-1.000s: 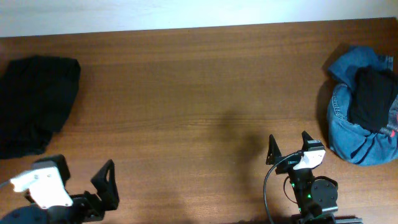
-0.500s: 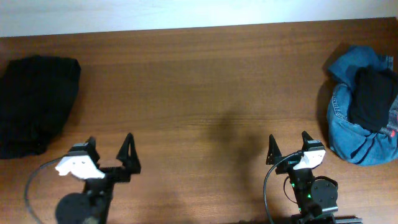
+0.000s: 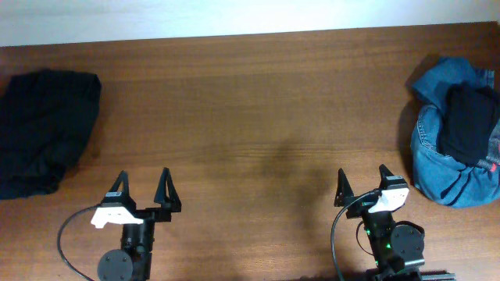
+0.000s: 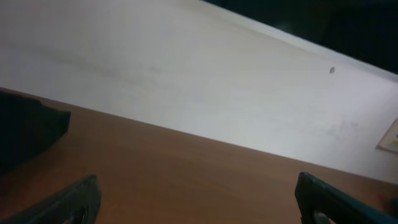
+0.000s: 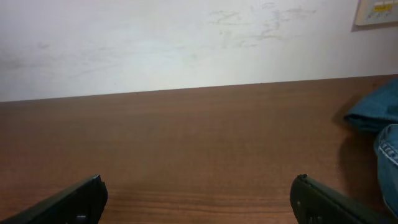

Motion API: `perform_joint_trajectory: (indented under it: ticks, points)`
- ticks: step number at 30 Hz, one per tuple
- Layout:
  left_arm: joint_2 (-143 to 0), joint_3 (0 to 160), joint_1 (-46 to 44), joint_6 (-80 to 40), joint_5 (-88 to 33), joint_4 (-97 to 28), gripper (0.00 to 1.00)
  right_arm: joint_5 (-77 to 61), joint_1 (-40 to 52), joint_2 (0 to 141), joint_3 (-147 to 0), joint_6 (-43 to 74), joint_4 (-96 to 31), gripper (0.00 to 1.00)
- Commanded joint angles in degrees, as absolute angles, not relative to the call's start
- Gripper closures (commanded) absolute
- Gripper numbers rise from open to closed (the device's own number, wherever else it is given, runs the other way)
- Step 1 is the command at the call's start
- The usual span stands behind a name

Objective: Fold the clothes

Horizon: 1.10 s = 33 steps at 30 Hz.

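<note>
1. Left gripper (image 3: 142, 176) and right gripper (image 3: 363, 172): fingers spread wide, empty, parked at the near edge, likely leaving the table (image 3: 250, 117) centre free for folding.
2. Black heap (image 3: 43, 129) bunched far left; denim pile (image 3: 434, 168) far right with black garment (image 3: 467, 121) atop. None folded.

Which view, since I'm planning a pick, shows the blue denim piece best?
Overhead: the blue denim piece shows almost whole, a black garment on it. Right wrist catches only its edge; left wrist shows none.

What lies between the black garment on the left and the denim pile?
Nothing: the overhead view shows only bare table between the black garment and the denim pile.
</note>
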<state>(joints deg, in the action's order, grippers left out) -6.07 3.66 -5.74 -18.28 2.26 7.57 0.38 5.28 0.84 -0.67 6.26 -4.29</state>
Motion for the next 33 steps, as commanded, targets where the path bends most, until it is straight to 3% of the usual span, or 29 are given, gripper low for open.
perform_joint_trajectory:
  ticks: [1,13,33]
  points:
    - [-4.23,1.39,-5.45,-15.59,1.28,6.74,0.01,0.30,4.75,0.25,-0.32,6.66,-4.56,0.01]
    - [-0.89,0.49,-5.45,-15.35,1.26,-5.08,0.01,0.27,4.75,0.25,-0.32,6.66,-4.56,0.01]
    - [-0.30,0.51,-5.45,-13.15,1.23,-4.71,0.01,0.30,4.75,0.25,-0.32,6.66,-4.56,0.01]
